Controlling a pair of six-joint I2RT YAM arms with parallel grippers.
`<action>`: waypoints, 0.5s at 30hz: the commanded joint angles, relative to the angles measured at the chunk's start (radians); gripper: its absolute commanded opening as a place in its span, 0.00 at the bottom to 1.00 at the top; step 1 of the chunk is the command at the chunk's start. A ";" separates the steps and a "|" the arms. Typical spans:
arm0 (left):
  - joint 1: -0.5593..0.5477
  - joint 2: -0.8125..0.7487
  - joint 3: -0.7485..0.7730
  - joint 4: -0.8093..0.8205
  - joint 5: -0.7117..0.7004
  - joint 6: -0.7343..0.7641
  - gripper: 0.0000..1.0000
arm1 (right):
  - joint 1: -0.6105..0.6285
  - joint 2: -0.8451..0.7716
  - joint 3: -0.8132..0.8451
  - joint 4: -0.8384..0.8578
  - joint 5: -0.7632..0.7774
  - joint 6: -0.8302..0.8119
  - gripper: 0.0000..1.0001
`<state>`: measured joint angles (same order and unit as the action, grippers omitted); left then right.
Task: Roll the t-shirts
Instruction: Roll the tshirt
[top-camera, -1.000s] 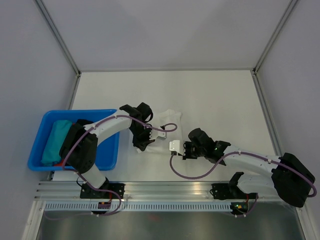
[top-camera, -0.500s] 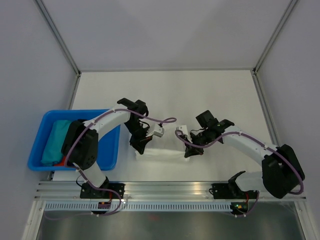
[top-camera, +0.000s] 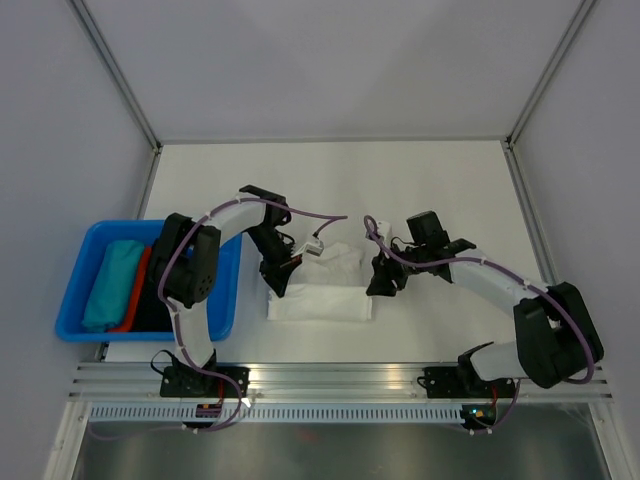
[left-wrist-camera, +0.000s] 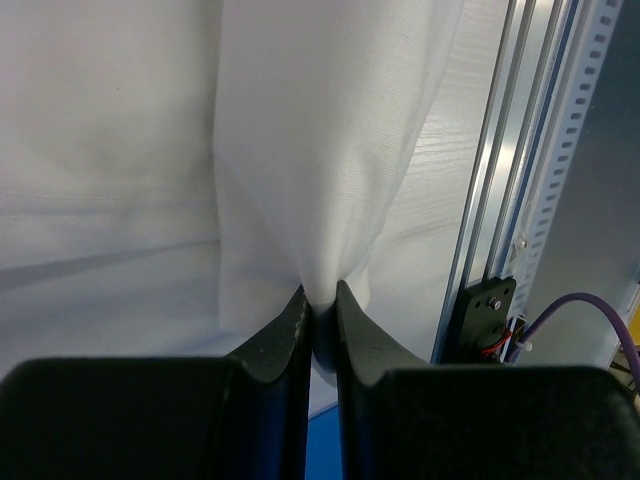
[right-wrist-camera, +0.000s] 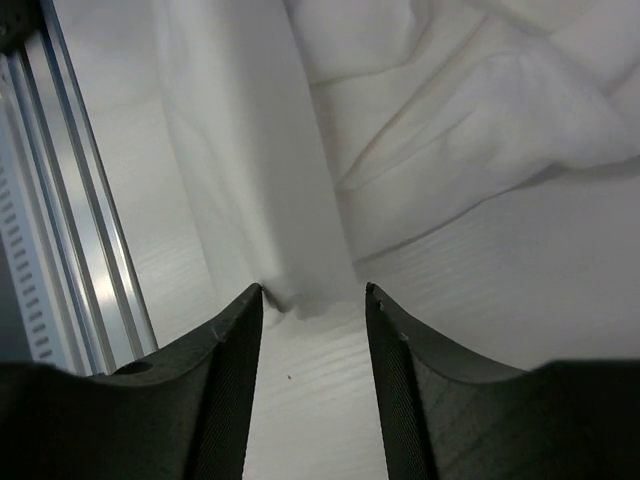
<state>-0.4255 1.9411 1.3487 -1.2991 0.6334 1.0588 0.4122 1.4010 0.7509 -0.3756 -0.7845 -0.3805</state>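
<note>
Both grippers have drawn a little away from my bases over the last half second. The t-shirt (top-camera: 320, 303) between them has changed shape too. It was one narrow band then; now it is a broader folded pad with a bunched lump on its far edge, between my two wrists. My left elbow has swung inward over the bin (top-camera: 98, 232).

My left gripper (left-wrist-camera: 318, 300) is at the pad's left end, its fingers pinched almost together on a gather of white cloth that fans out ahead of the tips. My right gripper (right-wrist-camera: 312, 295) is at the pad's right end with its fingers standing well apart. A folded corner of the t-shirt lies in the gap on the table (top-camera: 330, 185), and I am clamping nothing there. Whether that corner touches either finger I cannot tell.

On the near side of both grippers, the pad's long edge lies close to the table's edge, with the rail (top-camera: 330, 372) just beyond it. Ahead of the grippers, the table runs on to the back wall (top-camera: 330, 70), well apart from me. To the left of my left gripper, the bin sits beside the table edge with a teal cloth (top-camera: 110, 280) inside. The side wall to the right of my right gripper is well apart.
</note>
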 joint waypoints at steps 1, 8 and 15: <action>0.004 0.004 0.035 -0.016 0.023 0.007 0.17 | 0.000 -0.115 -0.072 0.272 -0.042 0.303 0.52; 0.016 0.010 0.026 -0.011 0.020 0.009 0.17 | 0.000 -0.175 -0.271 0.540 -0.032 0.650 0.59; 0.021 0.009 0.023 0.000 0.017 0.007 0.17 | 0.000 -0.192 -0.412 0.803 0.047 0.807 0.67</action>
<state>-0.4114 1.9430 1.3510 -1.3033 0.6334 1.0588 0.4133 1.2137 0.3763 0.1925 -0.7635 0.3012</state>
